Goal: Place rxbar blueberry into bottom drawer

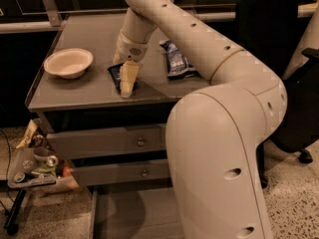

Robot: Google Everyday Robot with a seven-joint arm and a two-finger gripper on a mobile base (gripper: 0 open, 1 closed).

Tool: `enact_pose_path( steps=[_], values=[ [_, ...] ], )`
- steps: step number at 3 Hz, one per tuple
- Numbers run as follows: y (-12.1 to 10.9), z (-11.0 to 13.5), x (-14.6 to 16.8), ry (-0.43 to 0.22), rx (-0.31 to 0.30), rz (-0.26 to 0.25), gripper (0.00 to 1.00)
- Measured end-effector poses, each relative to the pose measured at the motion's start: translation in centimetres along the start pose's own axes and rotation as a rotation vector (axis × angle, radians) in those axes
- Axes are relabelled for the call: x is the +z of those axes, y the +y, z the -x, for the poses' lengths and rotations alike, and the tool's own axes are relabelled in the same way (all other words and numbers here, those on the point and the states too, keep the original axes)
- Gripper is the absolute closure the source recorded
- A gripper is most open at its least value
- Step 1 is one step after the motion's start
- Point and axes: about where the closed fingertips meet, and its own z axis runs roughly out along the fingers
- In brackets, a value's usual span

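The rxbar blueberry [115, 73], a small dark navy wrapper, lies flat on the grey cabinet top [89, 91] near its front edge. My gripper [127, 83] points down at a slant and its tip rests on the bar's right part, covering it. The bottom drawer [132, 210] is pulled out below the cabinet, and its flat grey floor shows. My arm hides the drawer's right side.
A pale bowl [68, 62] sits on the cabinet top to the left. A blue-and-white chip bag [175, 59] lies to the right of the gripper. Two shut drawers with knobs [141, 142] are above the bottom one. A cluttered small stand [35, 171] is at lower left and a black chair [279, 59] at right.
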Motion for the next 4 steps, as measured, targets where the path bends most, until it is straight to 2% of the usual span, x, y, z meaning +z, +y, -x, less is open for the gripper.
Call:
enact_pose_path(
  steps=[3,4],
  values=[
    [0.00,0.00,0.00,0.000,0.000,0.000,0.88],
    [0.00,0.00,0.00,0.000,0.000,0.000,1.00]
  ],
)
